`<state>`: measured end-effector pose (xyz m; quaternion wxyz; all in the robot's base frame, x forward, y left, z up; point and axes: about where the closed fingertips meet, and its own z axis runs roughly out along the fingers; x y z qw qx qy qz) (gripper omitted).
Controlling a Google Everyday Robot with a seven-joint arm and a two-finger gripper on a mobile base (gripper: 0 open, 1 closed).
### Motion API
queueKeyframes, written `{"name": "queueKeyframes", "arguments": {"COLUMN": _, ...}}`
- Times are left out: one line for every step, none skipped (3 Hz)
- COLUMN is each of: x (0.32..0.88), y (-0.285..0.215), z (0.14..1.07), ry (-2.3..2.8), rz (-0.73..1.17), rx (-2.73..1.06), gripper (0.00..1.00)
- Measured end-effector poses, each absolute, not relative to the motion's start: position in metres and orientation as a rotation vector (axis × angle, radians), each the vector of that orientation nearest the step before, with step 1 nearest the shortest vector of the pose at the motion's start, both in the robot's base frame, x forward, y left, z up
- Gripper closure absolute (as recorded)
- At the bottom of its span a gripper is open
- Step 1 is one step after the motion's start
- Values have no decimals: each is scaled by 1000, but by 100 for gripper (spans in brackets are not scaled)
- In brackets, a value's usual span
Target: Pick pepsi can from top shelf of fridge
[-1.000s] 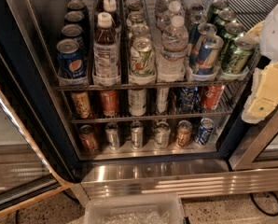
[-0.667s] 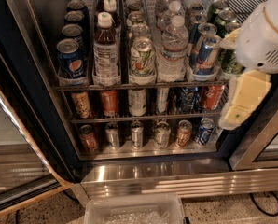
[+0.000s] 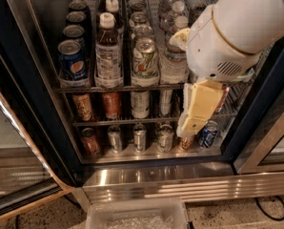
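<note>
The pepsi can point(image 3: 72, 63), dark blue with the round logo and a silver top, stands at the front of the leftmost lane on the top shelf point(image 3: 125, 87), with more dark cans lined up behind it. The fridge point(image 3: 46, 104) has its door open. My gripper point(image 3: 190, 124) hangs cream-coloured below the big white arm housing point(image 3: 228, 32). It is in front of the right side of the racks, well to the right of the pepsi can and lower than it. The arm hides the right lanes of the top shelf.
Beside the pepsi can stand a tea bottle point(image 3: 108, 51), a green-and-white can point(image 3: 144, 57) and water bottles point(image 3: 173, 56). Lower racks hold rows of cans, with a blue can point(image 3: 209, 133) at the right. A steel base point(image 3: 180, 181) and a clear bin point(image 3: 137, 216) lie below. The open glass door point(image 3: 18, 147) is at the left.
The arm has swung left and closer, from the right edge to in front of the right lanes, now covering the cans there. The gripper has moved left.
</note>
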<state>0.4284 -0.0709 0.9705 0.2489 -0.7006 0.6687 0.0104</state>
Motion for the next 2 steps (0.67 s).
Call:
{"name": "queueKeyframes", "arguments": {"x": 428, "y": -71, "z": 970, "ry": 1821, "rz": 28, "rx": -1908, "gripper": 0}}
{"name": "queueKeyframes", "arguments": {"x": 435, "y": -56, "z": 964, "ry": 1792, "rz": 73, "rx": -1845, "gripper": 0}}
